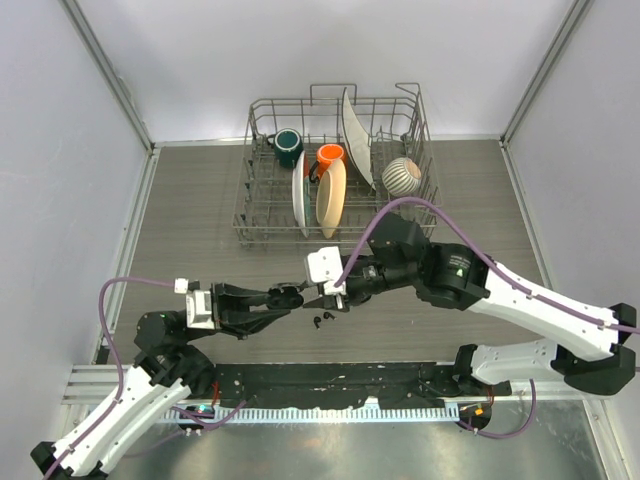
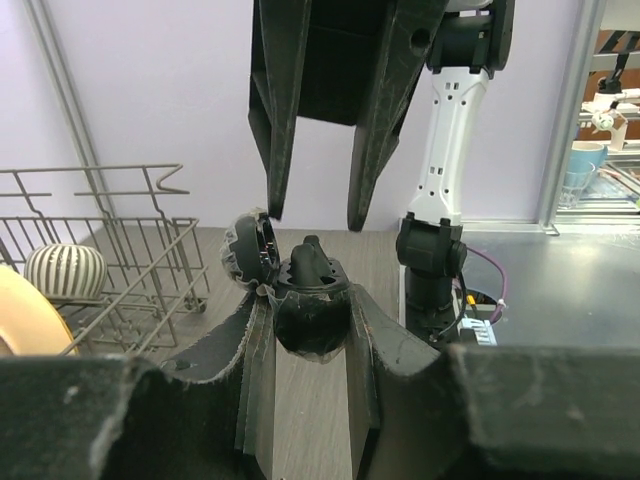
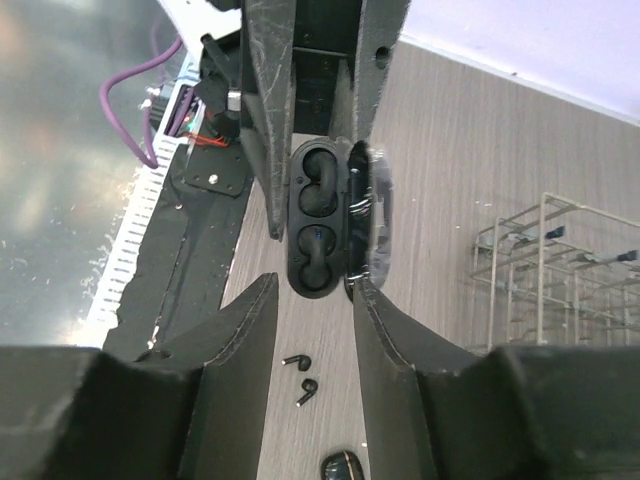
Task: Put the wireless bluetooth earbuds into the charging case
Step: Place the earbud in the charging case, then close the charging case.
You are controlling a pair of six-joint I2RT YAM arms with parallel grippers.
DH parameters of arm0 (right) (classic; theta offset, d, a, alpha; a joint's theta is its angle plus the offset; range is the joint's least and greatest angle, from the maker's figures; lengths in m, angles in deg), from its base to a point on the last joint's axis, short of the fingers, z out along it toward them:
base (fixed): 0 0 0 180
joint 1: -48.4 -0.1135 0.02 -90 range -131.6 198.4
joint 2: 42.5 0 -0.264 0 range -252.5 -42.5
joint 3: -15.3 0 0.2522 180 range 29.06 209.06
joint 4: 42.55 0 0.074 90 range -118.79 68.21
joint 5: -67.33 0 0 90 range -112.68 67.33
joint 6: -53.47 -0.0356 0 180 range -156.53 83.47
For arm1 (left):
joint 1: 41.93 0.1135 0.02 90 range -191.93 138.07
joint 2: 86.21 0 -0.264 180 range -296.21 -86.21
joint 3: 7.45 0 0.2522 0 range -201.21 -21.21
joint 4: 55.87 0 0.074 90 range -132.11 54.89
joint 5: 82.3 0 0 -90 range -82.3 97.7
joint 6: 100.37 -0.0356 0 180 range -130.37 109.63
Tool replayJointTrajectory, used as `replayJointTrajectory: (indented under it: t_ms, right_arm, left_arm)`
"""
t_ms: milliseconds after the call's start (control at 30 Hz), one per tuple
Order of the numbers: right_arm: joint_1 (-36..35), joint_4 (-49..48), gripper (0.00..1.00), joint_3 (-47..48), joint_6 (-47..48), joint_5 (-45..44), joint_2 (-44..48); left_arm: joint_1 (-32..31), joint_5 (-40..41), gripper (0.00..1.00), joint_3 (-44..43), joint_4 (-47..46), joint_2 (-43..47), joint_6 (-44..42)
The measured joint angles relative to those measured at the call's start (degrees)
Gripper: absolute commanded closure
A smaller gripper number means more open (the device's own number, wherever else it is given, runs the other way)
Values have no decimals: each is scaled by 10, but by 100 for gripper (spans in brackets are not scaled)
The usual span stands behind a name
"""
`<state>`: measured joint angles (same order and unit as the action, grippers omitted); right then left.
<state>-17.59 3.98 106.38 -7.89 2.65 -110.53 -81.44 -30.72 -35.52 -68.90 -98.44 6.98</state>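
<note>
Your left gripper [image 2: 306, 300] clamps the charging case [image 3: 318, 235] by its long sides: long axis along the fingers, wells up, lid open. Your right gripper [image 3: 315, 288] hovers above it, jaws apart, empty. Two earbuds [image 3: 307, 390] lie on the grey wood-grain table [image 1: 200, 200] below — mere specks from overhead.

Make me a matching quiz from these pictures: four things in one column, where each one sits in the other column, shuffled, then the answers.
1. charging case
2. earbuds
3. teal mug
4. striped cup

A. loose on the table
B. back left corner of the rack
C. between the left arm's fingers, lid open
D. right side of the rack

Pairs: 1-C, 2-A, 3-B, 4-D
</note>
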Motion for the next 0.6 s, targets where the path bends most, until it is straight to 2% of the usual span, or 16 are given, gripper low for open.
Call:
replayJointTrajectory:
  t_ms: [367, 600]
  right_arm:
    - [6, -113, 46, -63, -26, -59, 91]
    - [6, -214, 41, -122, -113, -177, 139]
  left_arm:
    - [-3, -23, 100, 0, 3, 8, 0]
    - [-3, 5, 100, 1, 13, 28, -3]
